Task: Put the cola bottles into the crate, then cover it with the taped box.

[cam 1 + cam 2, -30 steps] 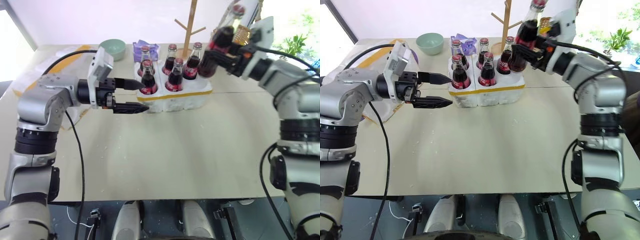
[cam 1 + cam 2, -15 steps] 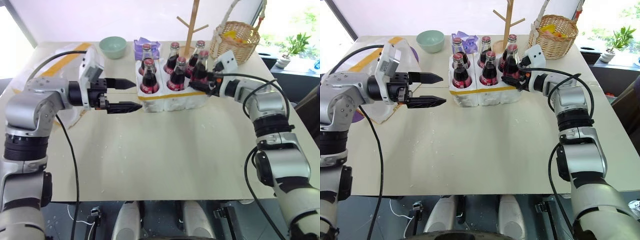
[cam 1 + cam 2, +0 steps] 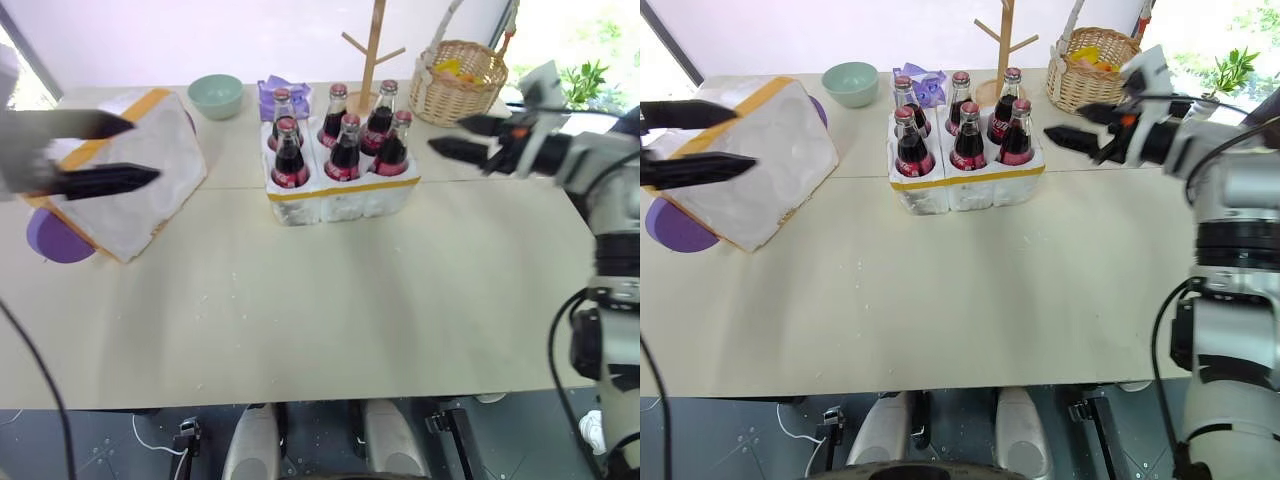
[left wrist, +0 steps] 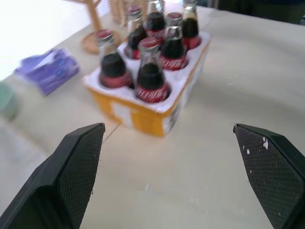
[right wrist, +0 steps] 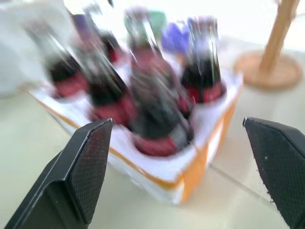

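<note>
Already all six cola bottles (image 3: 960, 128) sit in the crate (image 3: 965, 185), upper centre. Taped box (image 3: 750, 165) lies tilted at left, not yet placed. Left gripper (image 3: 695, 140) and right gripper (image 3: 1080, 122) both spread wide, empty.

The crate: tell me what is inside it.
Six cola bottles stand upright in the crate, in two rows of three, red caps on. Their bases and the wells that hold them are hidden by the crate's walls.

Six cola bottles (image 3: 958, 125) stand in the crate (image 3: 965, 185) at mid-worktop (image 3: 970, 300); the taped box (image 3: 755, 165) lies to its left, a bowl (image 3: 850, 83) behind, a wicker basket (image 3: 1095, 72) behind to the right.
</note>
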Motion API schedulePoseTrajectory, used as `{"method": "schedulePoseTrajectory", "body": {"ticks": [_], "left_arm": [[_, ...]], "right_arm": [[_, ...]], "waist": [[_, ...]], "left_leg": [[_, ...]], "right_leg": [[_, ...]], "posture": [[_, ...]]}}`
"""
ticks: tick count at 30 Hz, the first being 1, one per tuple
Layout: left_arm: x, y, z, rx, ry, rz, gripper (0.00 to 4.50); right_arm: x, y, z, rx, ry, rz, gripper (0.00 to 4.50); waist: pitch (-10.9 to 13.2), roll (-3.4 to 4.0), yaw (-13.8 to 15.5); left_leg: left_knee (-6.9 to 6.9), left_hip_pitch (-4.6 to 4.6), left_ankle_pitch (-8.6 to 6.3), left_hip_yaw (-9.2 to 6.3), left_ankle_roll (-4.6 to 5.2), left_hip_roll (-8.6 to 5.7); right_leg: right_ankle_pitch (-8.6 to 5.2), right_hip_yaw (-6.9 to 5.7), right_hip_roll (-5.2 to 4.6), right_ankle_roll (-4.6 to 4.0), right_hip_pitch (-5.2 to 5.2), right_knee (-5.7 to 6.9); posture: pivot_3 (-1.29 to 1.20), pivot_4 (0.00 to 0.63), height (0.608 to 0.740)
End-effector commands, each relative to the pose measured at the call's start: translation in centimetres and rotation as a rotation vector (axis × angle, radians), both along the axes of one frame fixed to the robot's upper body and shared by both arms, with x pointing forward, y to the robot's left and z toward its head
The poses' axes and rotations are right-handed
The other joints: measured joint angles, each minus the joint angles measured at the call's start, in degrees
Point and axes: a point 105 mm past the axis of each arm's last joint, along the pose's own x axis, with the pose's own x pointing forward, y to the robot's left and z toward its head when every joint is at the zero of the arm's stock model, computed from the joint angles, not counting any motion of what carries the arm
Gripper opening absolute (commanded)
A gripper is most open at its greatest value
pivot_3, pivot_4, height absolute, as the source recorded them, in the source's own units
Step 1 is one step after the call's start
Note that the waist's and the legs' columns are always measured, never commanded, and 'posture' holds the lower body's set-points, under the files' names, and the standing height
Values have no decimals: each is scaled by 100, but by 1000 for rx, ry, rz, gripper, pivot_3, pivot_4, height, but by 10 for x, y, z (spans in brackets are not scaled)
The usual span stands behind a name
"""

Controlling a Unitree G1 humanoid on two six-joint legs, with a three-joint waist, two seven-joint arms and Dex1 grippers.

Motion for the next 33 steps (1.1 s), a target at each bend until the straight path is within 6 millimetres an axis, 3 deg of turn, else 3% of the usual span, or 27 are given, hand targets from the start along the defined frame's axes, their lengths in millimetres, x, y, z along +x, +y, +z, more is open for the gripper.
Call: {"method": "schedulePoseTrajectory", "body": {"ticks": [1,3,7,13,27,33], "left_arm": [[-23,28,16,31,-4,96,4500],[-25,48,13,62,-1,183,4500],[-30,96,-18,146,95,343,4500],[-35,146,-66,380,289,476,4500],[33,145,-100,328,356,472,4500],[63,128,-99,285,361,441,4500]], "right_arm": [[-34,10,32,-44,-105,120,4476],[-45,10,40,-66,-130,146,4476],[-61,14,54,-80,-157,194,4476],[-66,20,49,-123,-187,228,4476],[-86,39,54,-131,-245,284,4476],[-88,36,46,-125,-232,246,4476]], "waist": [[-1,1,8],[-1,2,11],[0,4,14],[-4,-5,22],[-9,-12,67],[-10,-17,74]], "left_leg": [[-1,-1,0,0,0,1],[-1,1,-1,5,-1,1],[0,2,0,18,-3,0],[0,-5,-2,26,-5,4],[8,-11,0,37,-2,4],[18,-12,0,33,-1,2]], "right_leg": [[-7,-1,0,-12,0,-2],[-8,-1,-3,-15,-1,-5],[-10,0,-12,-20,-3,-7],[-14,0,-15,-31,-17,-8],[3,3,-9,-5,-23,14],[4,3,-10,-4,-14,12]], "posture": [[0,150,740],[0,150,740],[0,150,740],[0,150,740],[0,150,740],[0,150,740]]}}
